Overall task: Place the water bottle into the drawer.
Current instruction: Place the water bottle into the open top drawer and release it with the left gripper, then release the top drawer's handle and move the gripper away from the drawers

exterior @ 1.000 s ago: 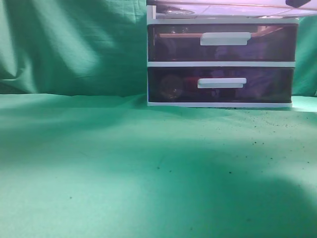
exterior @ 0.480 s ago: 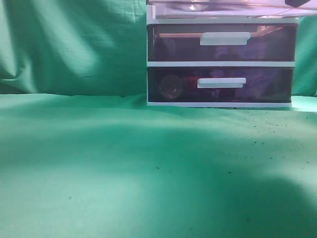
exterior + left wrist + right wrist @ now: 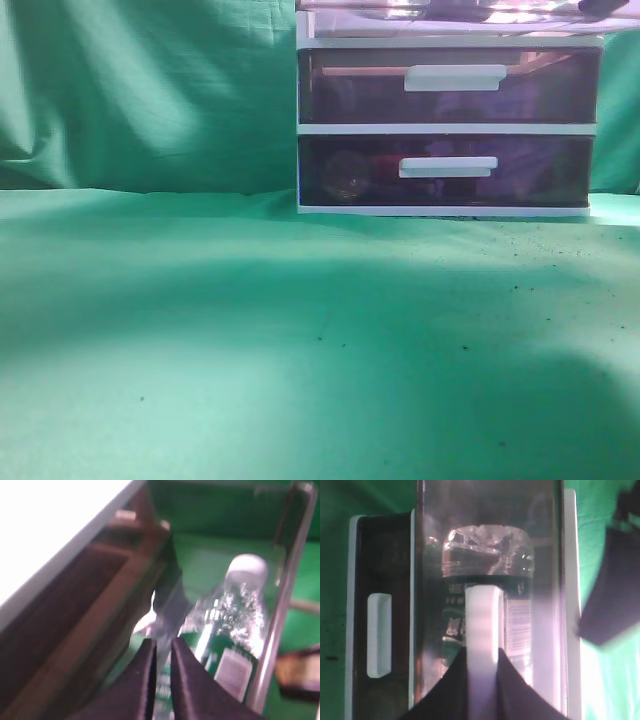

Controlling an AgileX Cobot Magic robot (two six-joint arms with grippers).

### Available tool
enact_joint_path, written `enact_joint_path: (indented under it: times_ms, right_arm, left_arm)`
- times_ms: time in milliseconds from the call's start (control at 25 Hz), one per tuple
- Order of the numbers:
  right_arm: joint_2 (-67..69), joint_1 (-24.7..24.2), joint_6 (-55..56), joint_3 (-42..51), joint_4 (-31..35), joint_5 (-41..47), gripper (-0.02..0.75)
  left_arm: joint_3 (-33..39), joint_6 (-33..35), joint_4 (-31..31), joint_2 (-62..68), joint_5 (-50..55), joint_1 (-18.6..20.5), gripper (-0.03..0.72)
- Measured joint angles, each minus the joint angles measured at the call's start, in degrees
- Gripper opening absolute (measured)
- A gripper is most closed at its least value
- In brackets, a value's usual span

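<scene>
Blurred water bottle [image 3: 235,625] apparently inside drawer [image 3: 280,605]

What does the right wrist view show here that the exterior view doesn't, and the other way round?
Only the right wrist view shows the water bottle lying inside the pulled-out top drawer, seen through its see-through front, with the right gripper closed on the drawer's white bar handle.

Only the exterior view shows the green backdrop and the bottom drawer shut, front-on. The top drawer is cropped at the frame's upper edge there, and no gripper can be made out.

Both show the white-framed unit and the middle drawer's handle.
</scene>
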Motion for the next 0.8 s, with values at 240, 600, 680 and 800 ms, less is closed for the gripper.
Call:
enact_joint_path:
  times_ms: [240,600,680,800]
  right_arm:
    - [3.1,-0.1,-2.2,-6.5,0.4,2.5,0.083]
    - [17.7,-5.1,-2.8,-22.5,0.2,2.0,0.083]
    - [20.1,-5.2,-2.4,-25.7,0.0,2.0,0.083]
    - [23.0,-5.3,-0.2,-29.9,-0.4,2.1,0.083]
  left_arm:
    - [0.0,-36.9,35.6,-10.3,23.8,0.1,0.0]
    - [8.8,-42.5,33.7,-33.4,31.3,1.7,0.0]
    - [14.6,-42.9,33.5,-38.1,31.6,1.7,0.0]
    - [24.7,-45.5,33.8,-44.6,29.7,1.7,0.0]
